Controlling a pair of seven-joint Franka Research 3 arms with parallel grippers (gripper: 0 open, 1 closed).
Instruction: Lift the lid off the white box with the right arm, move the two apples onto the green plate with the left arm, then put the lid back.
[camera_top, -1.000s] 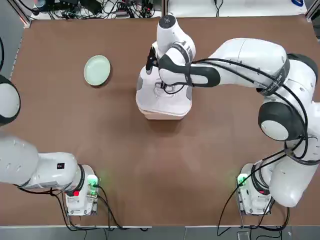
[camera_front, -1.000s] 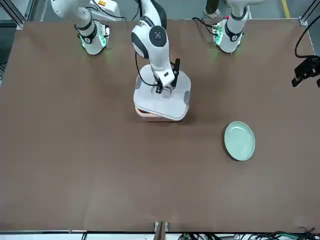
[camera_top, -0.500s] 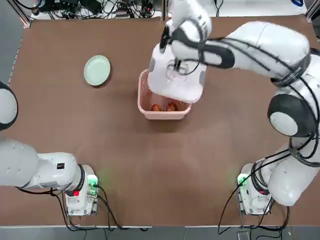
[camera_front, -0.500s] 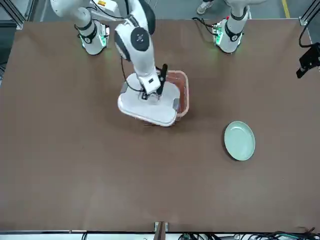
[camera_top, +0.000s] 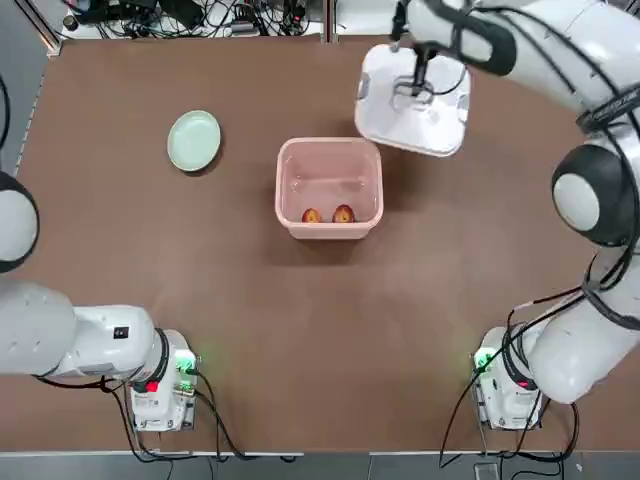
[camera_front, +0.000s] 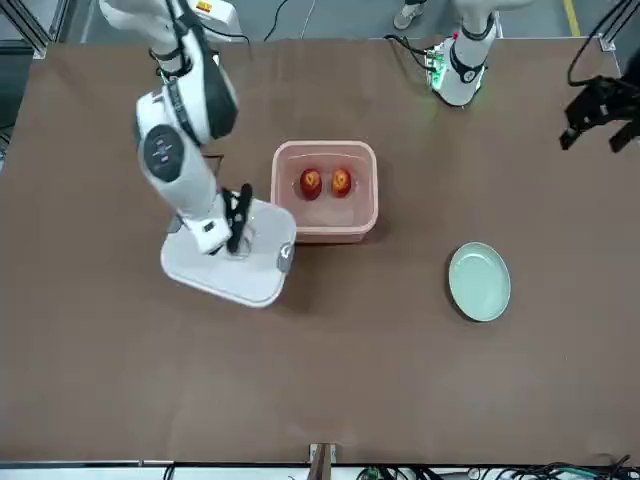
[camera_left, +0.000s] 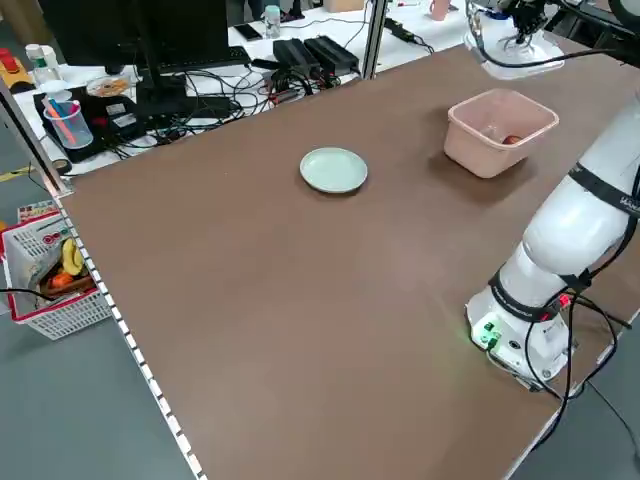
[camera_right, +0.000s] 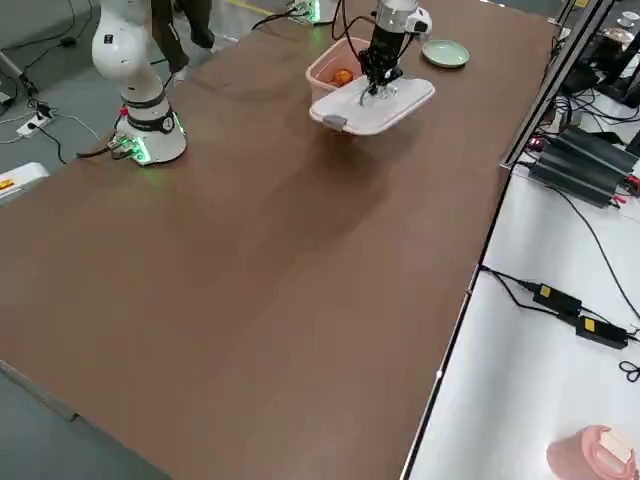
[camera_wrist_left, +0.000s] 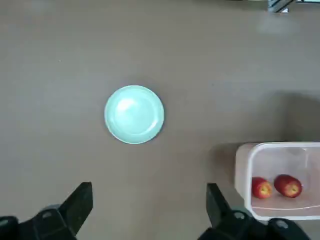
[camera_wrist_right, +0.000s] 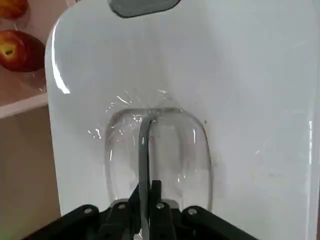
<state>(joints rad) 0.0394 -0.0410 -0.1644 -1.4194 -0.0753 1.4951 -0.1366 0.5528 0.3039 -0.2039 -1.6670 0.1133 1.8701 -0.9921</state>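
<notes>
**A:** Top view first: the right gripper is clamped on the loop handle of the lid, holding it clear of the white box, off toward the far right corner of the table.

**B:** So the tub's open. Both of the two apples sit side by side against its near wall, the wall facing the robot.

**A:** Right, and that pair runs across the table, left to right. The left gripper hangs high with fingers spread wide, nothing between them.

**B:** Which way from it?

**A:** From its wrist camera, the green plate lies ahead, and the box with the apples is off to one side. On the table, the plate is left of the box and a touch farther out.

**B:** So I'd judge the left arm the nearer one for the apples; the left apple looks easiest first.
</notes>
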